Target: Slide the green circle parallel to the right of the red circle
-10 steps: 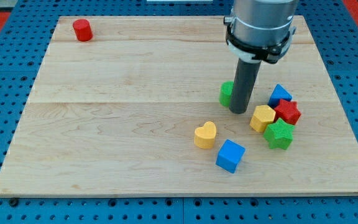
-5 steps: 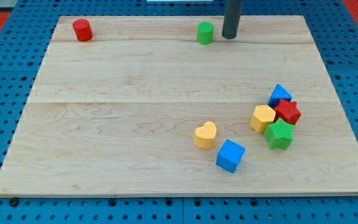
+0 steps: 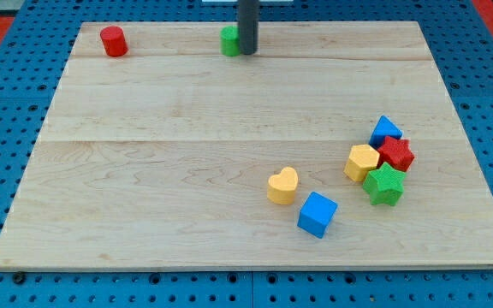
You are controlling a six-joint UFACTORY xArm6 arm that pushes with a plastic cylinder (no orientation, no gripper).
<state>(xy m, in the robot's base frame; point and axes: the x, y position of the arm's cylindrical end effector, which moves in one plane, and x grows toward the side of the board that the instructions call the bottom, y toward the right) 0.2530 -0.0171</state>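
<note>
Shifted leftward along the board's top edge [image 3: 332, 26], the green circle [image 3: 228, 40] is touching my tip [image 3: 247, 51], leaving bare wood before the red circle [image 3: 113, 41].

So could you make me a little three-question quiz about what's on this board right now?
1. True or false: my tip is against the view's right side of the green circle.
2. Which block lies nearest the view's bottom? A) yellow heart B) blue cube C) red circle
3. Fill in: the green circle sits to the view's ____ of the red circle.

Key: 1 true; 2 B; 3 right.
</note>
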